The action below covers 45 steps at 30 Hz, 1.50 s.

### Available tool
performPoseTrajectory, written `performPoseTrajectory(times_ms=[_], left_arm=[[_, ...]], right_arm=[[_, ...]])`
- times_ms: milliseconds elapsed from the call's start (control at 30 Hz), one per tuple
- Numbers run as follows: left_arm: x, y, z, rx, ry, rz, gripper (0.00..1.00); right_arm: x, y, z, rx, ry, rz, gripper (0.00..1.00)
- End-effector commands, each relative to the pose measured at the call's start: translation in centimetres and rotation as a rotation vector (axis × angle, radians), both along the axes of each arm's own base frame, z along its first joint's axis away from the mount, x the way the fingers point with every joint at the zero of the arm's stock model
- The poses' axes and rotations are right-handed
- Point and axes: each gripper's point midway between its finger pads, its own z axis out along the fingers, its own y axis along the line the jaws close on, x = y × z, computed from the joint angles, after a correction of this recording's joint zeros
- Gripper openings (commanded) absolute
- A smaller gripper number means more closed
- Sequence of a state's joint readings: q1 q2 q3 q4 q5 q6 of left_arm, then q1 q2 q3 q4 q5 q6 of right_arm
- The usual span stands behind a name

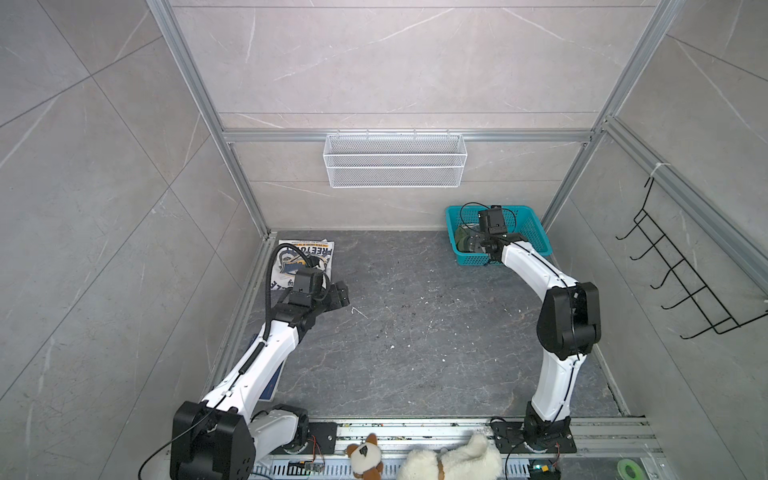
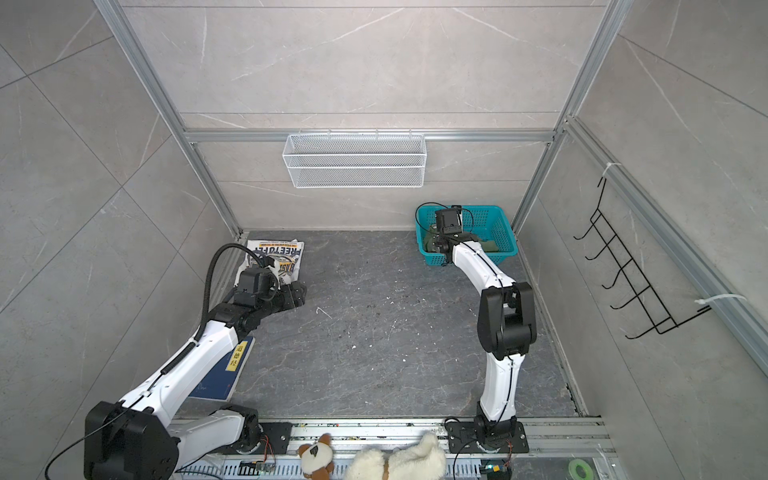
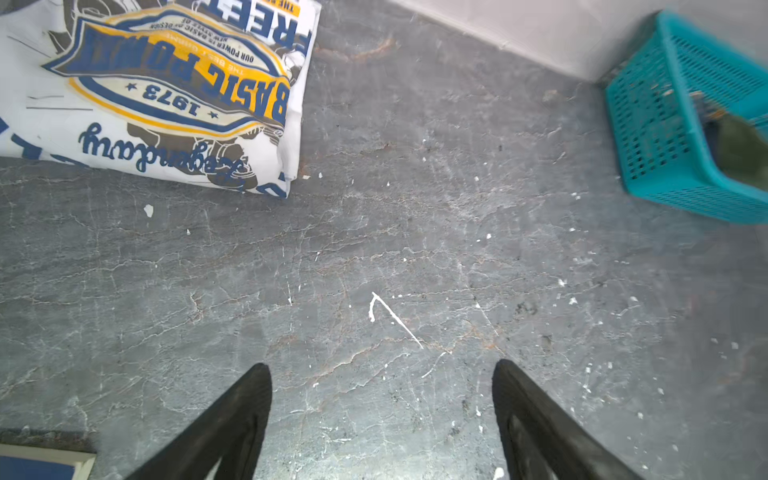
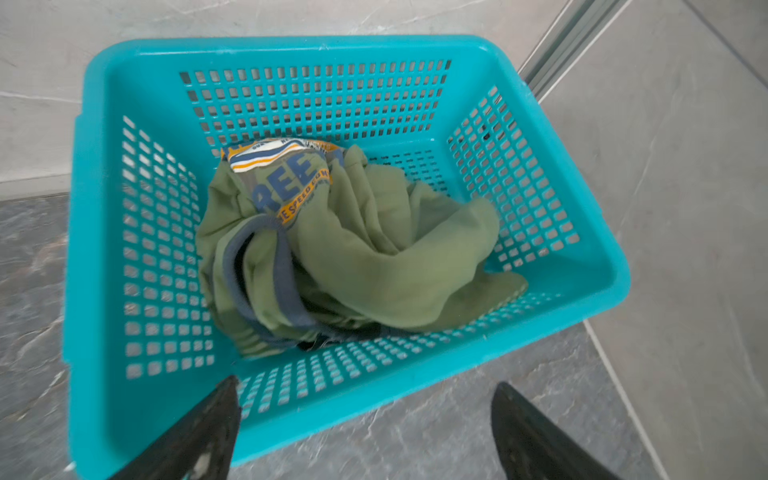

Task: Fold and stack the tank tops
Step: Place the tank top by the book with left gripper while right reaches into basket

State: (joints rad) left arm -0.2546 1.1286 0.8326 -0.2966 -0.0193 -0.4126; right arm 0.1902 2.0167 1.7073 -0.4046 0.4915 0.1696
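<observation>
— Where are the tank tops?
— The flat tank top (image 1: 316,249) lies on the table (image 1: 415,340) in its far left corner. The bunched tank top (image 4: 353,249) sits in the basket (image 4: 291,45) at the far right corner.
— And the arms?
— The left gripper (image 3: 380,365) hangs over bare table, just right of the flat one and nearer. The right gripper (image 4: 365,382) is by the basket's near edge.
— Anything else?
— Plush toys (image 1: 453,459) lie along the front rail, and a wire shelf (image 1: 395,160) is on the back wall
</observation>
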Motion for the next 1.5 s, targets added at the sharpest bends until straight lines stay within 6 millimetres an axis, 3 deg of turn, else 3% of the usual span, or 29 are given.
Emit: performPoseTrajectory(times_ms=[0, 400, 700, 967, 1033, 1067, 1100, 1267, 1467], left_arm=[[0.7, -0.6, 3.0, -0.078, -0.140, -0.004, 0.85], [-0.1, -0.4, 1.4, -0.089, -0.116, 0.009, 0.86], [-0.2, -0.1, 0.8, -0.072, -0.099, 0.019, 0.86], [-0.6, 0.1, 0.1, -0.064, -0.082, 0.019, 0.85], [-0.7, 0.1, 0.1, -0.065, -0.086, 0.017, 0.85], [-0.7, 0.0, 0.0, -0.064, -0.084, 0.016, 0.85], [-0.7, 0.0, -0.1, -0.068, -0.082, 0.016, 0.85], [-1.0, 0.0, -0.2, -0.071, -0.081, 0.013, 0.85], [-1.6, 0.0, -0.4, -0.065, -0.071, 0.002, 0.85]], right_arm=[[2.3, -0.3, -0.8, -0.075, -0.029, 0.008, 0.94], [7.0, -3.4, -7.1, -0.088, 0.116, -0.024, 0.93], [8.8, -3.1, -10.2, -0.014, 0.231, 0.008, 0.76], [9.0, -1.9, -7.9, 0.051, 0.163, -0.004, 0.27], [8.8, -1.2, -7.0, 0.034, 0.139, -0.007, 0.19], [8.8, -0.8, -7.1, 0.008, 0.131, -0.010, 0.17], [8.7, -0.3, -5.2, -0.014, 0.095, -0.009, 0.16], [7.8, 0.6, -2.0, -0.103, 0.028, -0.060, 0.03], [5.7, 1.5, 3.0, -0.155, -0.106, -0.107, 0.01]])
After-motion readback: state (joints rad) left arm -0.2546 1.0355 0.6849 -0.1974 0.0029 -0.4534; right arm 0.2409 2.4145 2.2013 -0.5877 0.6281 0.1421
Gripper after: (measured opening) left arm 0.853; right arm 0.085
